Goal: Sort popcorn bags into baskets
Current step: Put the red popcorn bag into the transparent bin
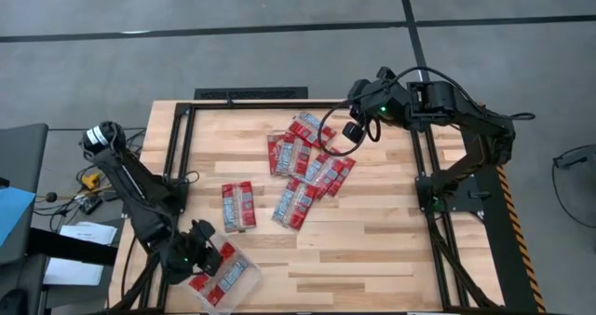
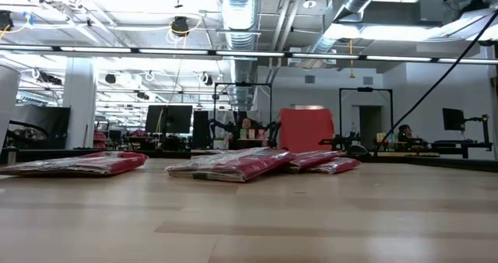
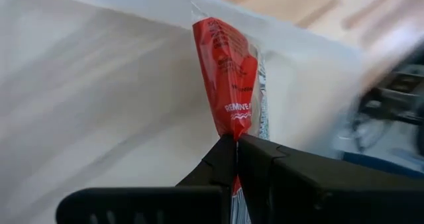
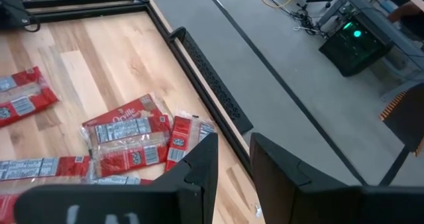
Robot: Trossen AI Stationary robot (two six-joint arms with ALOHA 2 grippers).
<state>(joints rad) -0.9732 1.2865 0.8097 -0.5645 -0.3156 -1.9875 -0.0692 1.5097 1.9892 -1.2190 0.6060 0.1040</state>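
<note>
Between the fingertips of the left gripper (image 3: 235, 139), clamped tight by one end: a red popcorn bag (image 3: 230, 78), hanging out ahead of the pads, straight over the clear tray (image 1: 244, 280). Below that gripper, no packets lying in the tray. Best to lower until the bag's free end touches the tray floor, then part the fingers and lift straight up, clear of the wall. Under the right gripper (image 4: 233, 159), fingers apart and holding nothing: the heap of loose bags (image 1: 303, 161) on the wooden table (image 1: 372, 231).
</note>
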